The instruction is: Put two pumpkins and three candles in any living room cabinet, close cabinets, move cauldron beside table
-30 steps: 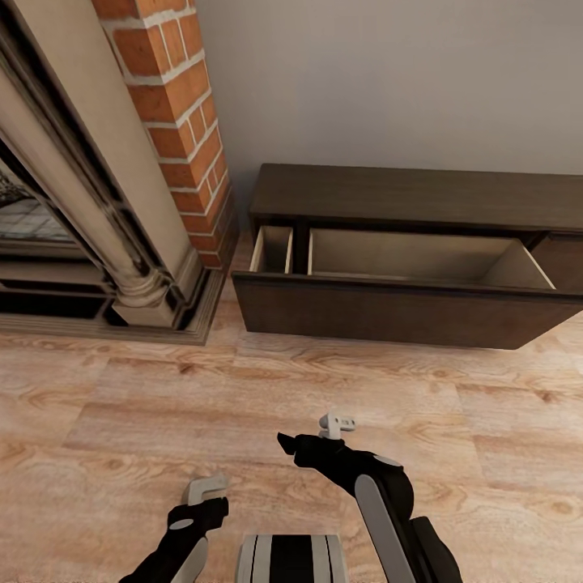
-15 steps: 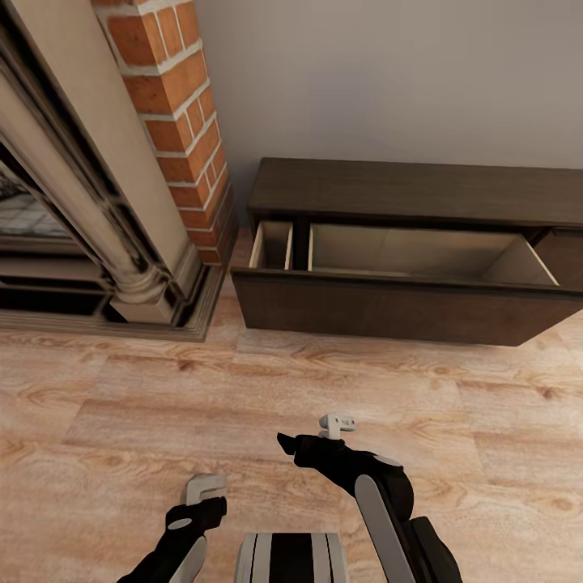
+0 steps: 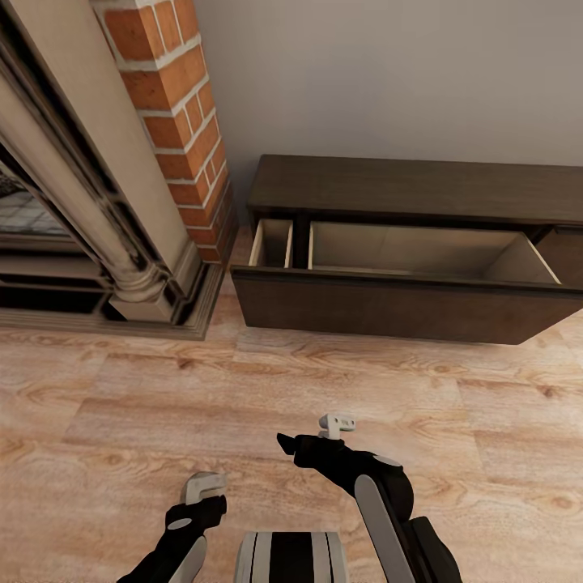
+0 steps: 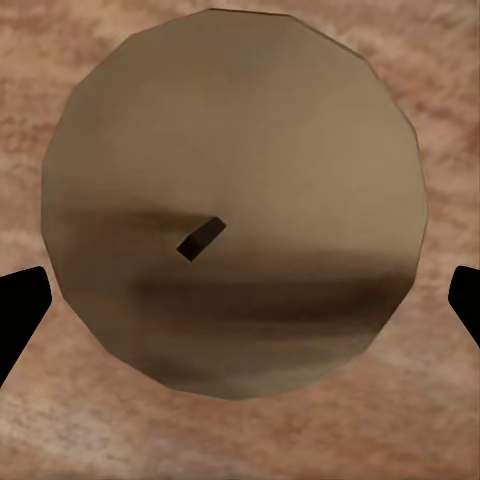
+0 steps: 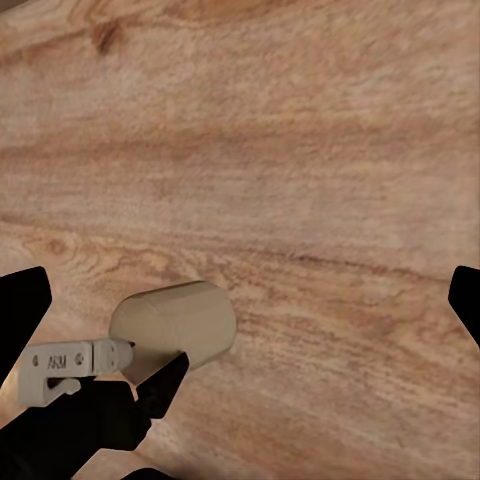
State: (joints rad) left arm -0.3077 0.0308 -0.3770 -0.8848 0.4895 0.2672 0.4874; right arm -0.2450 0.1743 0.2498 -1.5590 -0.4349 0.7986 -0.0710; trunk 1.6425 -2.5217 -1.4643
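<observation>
A beige candle (image 4: pixel 235 200) with a dark wick sits end-on between the black fingertips of my left gripper (image 4: pixel 240 300). The right wrist view shows this candle (image 5: pixel 180 320) as a stubby cylinder against the left gripper's black finger (image 5: pixel 70 365), above the wood floor. In the head view my left gripper (image 3: pixel 202 490) is low and near my trunk, shut on the candle. My right gripper (image 3: pixel 336 423) hangs open and empty over the floor. Ahead stands the dark brown cabinet (image 3: pixel 405 190), its wide drawer (image 3: pixel 421 251) pulled open with a bare pale interior. Pumpkins, cauldron and table are out of view.
A stone fireplace surround (image 3: pixel 97 202) and a red brick column (image 3: pixel 178 105) stand at the left, close to the cabinet's left end. The drawer front (image 3: pixel 389 312) juts out over the wood floor (image 3: pixel 283 380). A grey wall rises behind the cabinet.
The whole head view has shifted a little, so the cabinet sits slightly higher in the picture: the camera moved. Both arms and the held candle keep their pose.
</observation>
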